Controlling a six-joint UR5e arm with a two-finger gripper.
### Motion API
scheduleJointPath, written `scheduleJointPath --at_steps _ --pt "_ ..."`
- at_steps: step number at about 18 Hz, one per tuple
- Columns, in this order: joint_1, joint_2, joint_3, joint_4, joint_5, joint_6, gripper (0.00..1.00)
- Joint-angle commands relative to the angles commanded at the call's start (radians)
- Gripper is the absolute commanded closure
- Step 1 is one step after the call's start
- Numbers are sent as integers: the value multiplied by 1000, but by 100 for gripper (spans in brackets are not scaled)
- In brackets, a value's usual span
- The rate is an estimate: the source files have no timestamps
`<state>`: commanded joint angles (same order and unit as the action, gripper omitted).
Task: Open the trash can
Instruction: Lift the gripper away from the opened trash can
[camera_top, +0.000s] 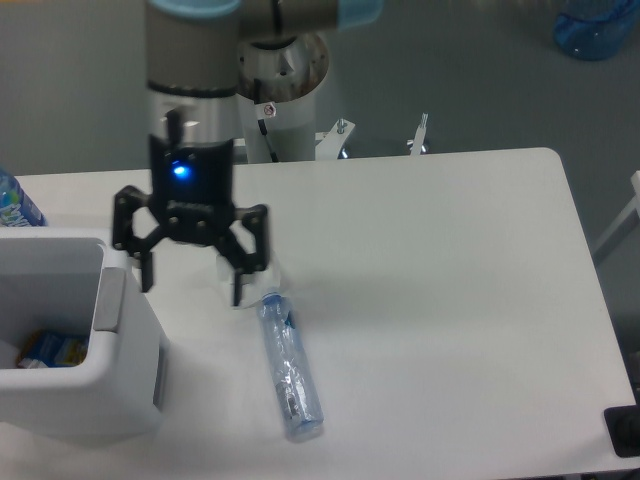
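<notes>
The white boxy trash can (120, 400) stands at the left edge of the table, partly cut off by the frame. Its top shows as an open cavity, and a blue and yellow packet (50, 350) lies inside. A grey strip (110, 297) runs along its right rim. No flat lid shows over the opening. My black gripper (192, 285) hangs just right of the can's rim, fingers spread wide and holding nothing, a blue light lit on its body.
A clear plastic bottle (290, 375) lies on the white table (450, 300) just right of the gripper, by a small white object (262, 278). A blue bottle (14, 205) stands behind the can. A blue jug (598, 30) sits on the floor, far right.
</notes>
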<state>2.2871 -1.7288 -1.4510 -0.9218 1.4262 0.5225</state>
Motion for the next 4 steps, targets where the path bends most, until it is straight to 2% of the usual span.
scheduleJointPath --at_steps 2,4 --pt "5 8 -6 -47 62 100 0" --pt "20 14 -5 -94 69 164 0"
